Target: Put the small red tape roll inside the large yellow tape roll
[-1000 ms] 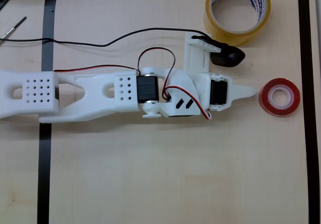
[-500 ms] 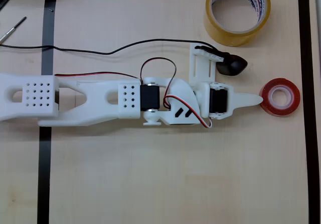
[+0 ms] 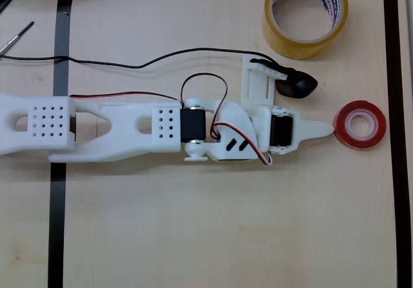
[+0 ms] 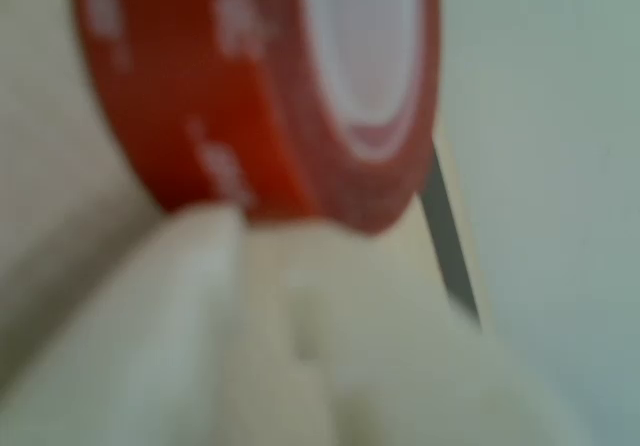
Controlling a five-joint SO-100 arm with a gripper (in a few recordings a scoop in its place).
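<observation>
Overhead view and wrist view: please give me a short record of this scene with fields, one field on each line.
red roll: the small red tape roll lies flat on the table, at the right in the overhead view
yellow roll: the large yellow tape roll stands at the top right, apart from the red one
gripper: the gripper has its white tip at the red roll's left edge; open or shut cannot be told
wrist view: blurred, red roll very close
border: black tape lines frame the work area
</observation>
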